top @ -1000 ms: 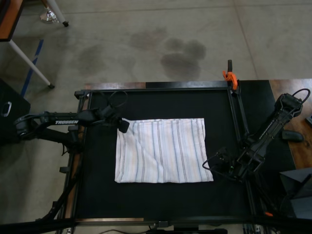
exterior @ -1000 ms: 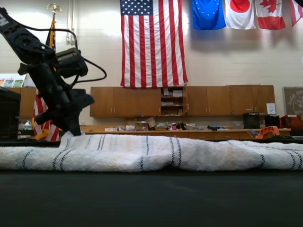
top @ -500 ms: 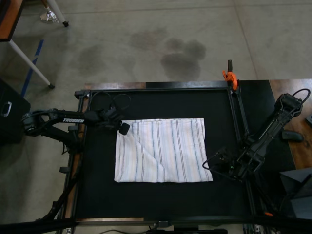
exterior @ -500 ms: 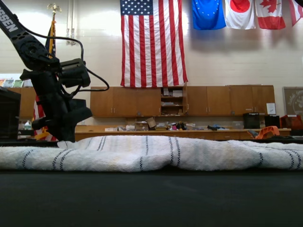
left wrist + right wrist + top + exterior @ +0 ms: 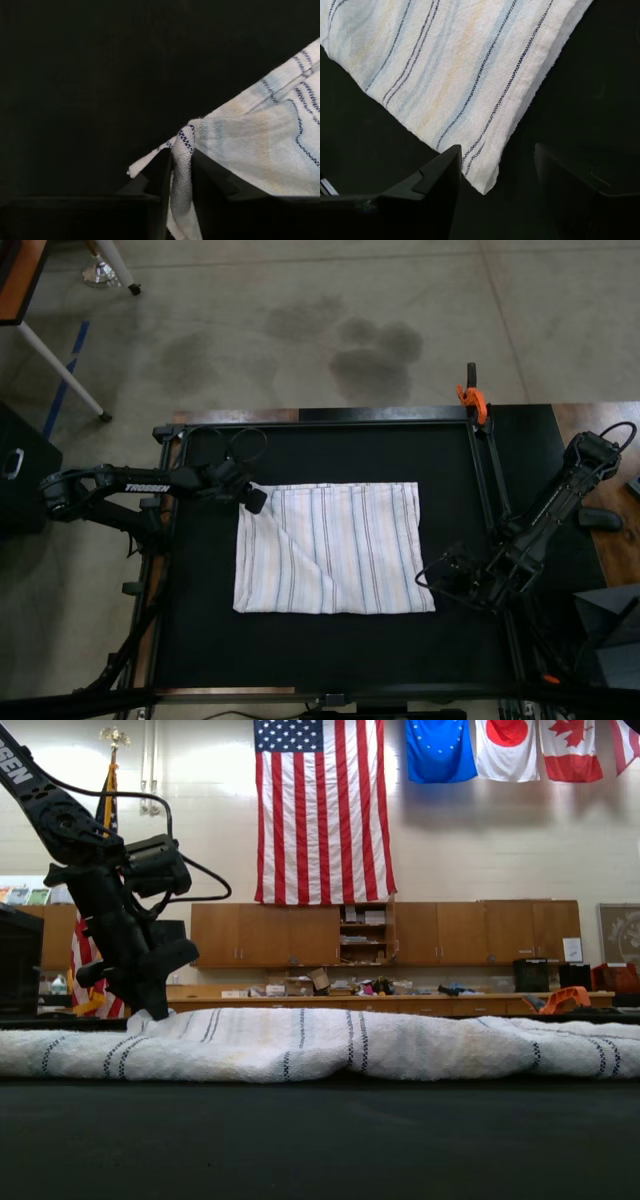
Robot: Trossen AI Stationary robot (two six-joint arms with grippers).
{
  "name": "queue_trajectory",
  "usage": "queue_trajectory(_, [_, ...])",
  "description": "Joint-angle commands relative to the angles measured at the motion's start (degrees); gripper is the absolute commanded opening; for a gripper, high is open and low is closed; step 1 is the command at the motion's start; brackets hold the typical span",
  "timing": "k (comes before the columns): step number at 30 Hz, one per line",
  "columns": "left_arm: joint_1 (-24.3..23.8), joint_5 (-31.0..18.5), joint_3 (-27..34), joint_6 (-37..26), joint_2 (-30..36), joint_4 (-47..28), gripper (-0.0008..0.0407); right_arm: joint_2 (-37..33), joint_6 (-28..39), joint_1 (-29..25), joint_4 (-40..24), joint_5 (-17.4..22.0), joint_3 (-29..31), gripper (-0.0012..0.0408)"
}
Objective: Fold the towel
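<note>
Desk (image 5: 330, 640): flat, matt black surface inside a thin black metal frame, carrying everything listed here.

Towel (image 5: 335, 548): large white rectangular woven cloth with thin grey-blue and brownish stripes, lying flat near the middle of the desk. In the top view a triangular flap is folded over on its left side. In the exterior view it reads as a long, low, rumpled band across the desk.

My left arm (image 5: 110, 485): black jointed arm reaching in over the desk's frame to the towel's top-left corner as the top view shows it; in the exterior view it comes down onto the towel at that view's left.

My right arm (image 5: 560, 500): black jointed arm standing beside the towel's lower right corner in the top view, along the frame rail.

Orange clamp (image 5: 472, 398): small plastic clamp gripping the desk frame's far rail, well apart from the towel.

My left claw (image 5: 181, 165): closed tight on a bunched corner of the towel, the cloth pinched between both fingers and trailing away from them.

My right claw (image 5: 497, 172): fingers spread apart, holding nothing, poised just above the towel's corner with the black desk showing between them.
</note>
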Motion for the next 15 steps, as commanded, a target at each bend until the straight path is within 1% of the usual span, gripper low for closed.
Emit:
queue_trajectory(1, [0.0, 0.2, 0.0, 0.9, 0.0, 1.0, 0.0099, 0.0, 0.0, 0.0, 0.0, 0.0, 0.0, 0.0195])
queue_trajectory(5, [0.0, 0.1, 0.4, 0.9, 0.0, 0.4, 0.0172, 0.0, 0.0, 0.0, 0.3, 0.0, 0.0, 0.0195])
queue_trajectory(8, [0.1, -0.2, 0.6, 0.8, -0.4, -0.3, 0.0211, 0.0, 0.0, 0.0, 0.3, 0.0, 0.0, 0.0195])
queue_trajectory(10, [0.1, -1.3, 1.1, 0.1, -0.8, -2.6, 0.0222, 0.0, 0.0, 0.0, 0.5, 0.0, 0.0, 0.0195])
queue_trajectory(15, [0.0, -1.6, 1.5, -1.0, -2.6, -6.7, 0.0221, 0.0, 0.0, 0.0, 0.5, 0.0, 0.0, 0.0195])
